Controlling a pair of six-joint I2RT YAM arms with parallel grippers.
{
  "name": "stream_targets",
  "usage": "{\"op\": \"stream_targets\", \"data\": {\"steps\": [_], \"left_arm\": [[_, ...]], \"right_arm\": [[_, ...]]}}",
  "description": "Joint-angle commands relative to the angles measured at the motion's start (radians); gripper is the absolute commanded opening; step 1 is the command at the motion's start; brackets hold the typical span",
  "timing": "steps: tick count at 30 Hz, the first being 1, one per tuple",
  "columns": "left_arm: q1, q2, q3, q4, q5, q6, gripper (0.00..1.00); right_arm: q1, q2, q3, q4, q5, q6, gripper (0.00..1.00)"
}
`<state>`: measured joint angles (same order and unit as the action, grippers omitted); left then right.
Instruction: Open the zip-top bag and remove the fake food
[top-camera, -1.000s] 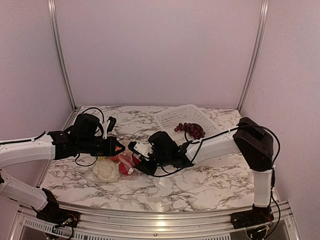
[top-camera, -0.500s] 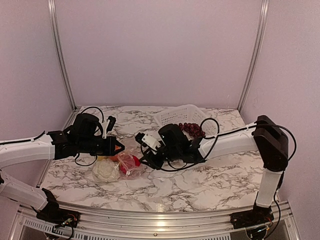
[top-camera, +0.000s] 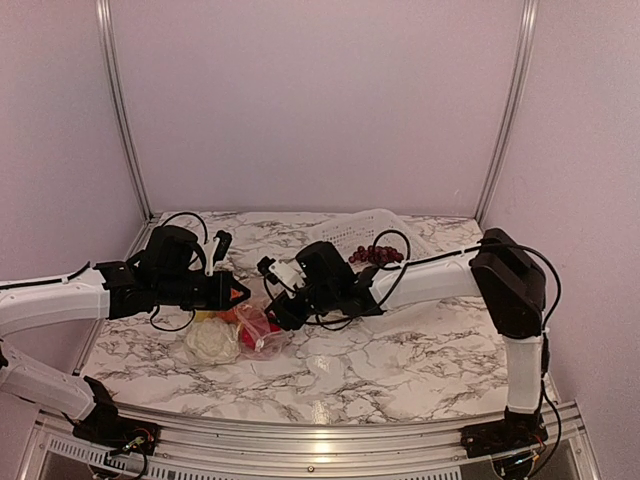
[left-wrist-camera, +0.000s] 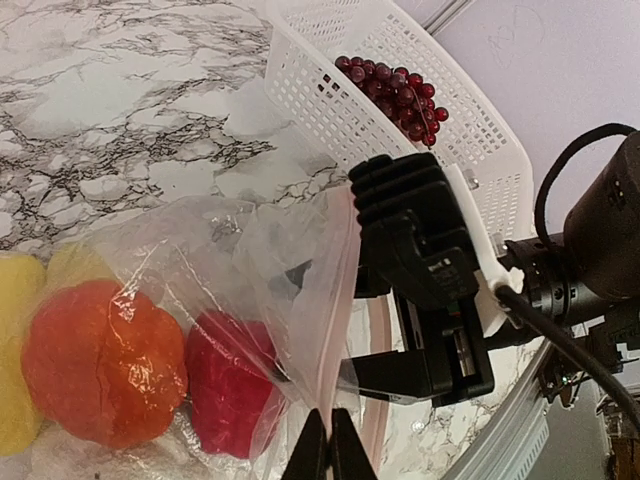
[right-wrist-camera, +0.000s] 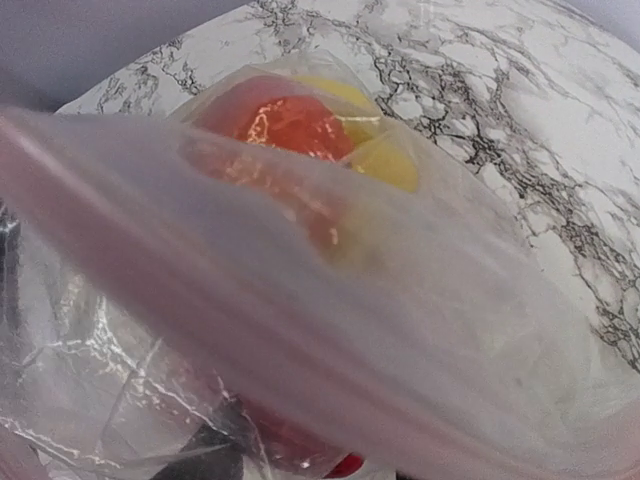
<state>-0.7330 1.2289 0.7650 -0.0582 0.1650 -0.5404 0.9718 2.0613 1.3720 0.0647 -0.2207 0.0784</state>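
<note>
The zip-top bag (top-camera: 258, 326) lies at the left of the marble table, clear and crinkly, with a pink zip strip (left-wrist-camera: 335, 300). Inside it are red (left-wrist-camera: 228, 385), orange (left-wrist-camera: 100, 360) and yellow (left-wrist-camera: 20, 400) fake food. A cream-white cauliflower (top-camera: 212, 341) lies inside, at the front of the bag. My left gripper (top-camera: 238, 295) is shut on the bag's zip edge, fingertips pinched (left-wrist-camera: 328, 455). My right gripper (top-camera: 273, 309) is at the bag's mouth, jaws apart, its fingers (left-wrist-camera: 420, 368) partly behind the film. In the right wrist view the film (right-wrist-camera: 330, 300) covers almost everything.
A white lattice basket (top-camera: 345, 234) stands tilted at the back right with a dark grape bunch (top-camera: 378, 254) in it, also in the left wrist view (left-wrist-camera: 395, 85). The right arm's cables (top-camera: 385, 275) loop beside the basket. The table's front edge is a metal rail (top-camera: 320, 440).
The right gripper drew back to the right half a second ago, then moved left again to the bag's mouth. The left gripper has kept its hold on the bag.
</note>
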Motion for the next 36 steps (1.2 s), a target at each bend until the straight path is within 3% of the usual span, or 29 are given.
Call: {"op": "stream_targets", "data": {"steps": [1, 15, 17, 23, 36], "left_arm": [[0.001, -0.002, 0.006, 0.022, -0.007, -0.010, 0.00], [0.002, -0.014, -0.040, 0.038, -0.004, -0.029, 0.00], [0.002, -0.017, -0.047, 0.037, -0.004, -0.031, 0.00], [0.002, -0.028, -0.052, 0.034, -0.004, -0.033, 0.00], [0.001, -0.082, -0.100, 0.001, 0.015, -0.043, 0.00]], "right_arm": [[-0.001, 0.036, 0.043, -0.046, -0.036, 0.055, 0.58], [-0.001, 0.200, 0.112, -0.159, 0.006, 0.137, 0.75], [-0.001, 0.215, 0.116, -0.170, 0.020, 0.135, 0.88], [0.028, 0.193, 0.075, -0.154, 0.018, 0.035, 0.98], [0.080, 0.244, 0.095, -0.234, 0.173, -0.075, 0.99]]}}
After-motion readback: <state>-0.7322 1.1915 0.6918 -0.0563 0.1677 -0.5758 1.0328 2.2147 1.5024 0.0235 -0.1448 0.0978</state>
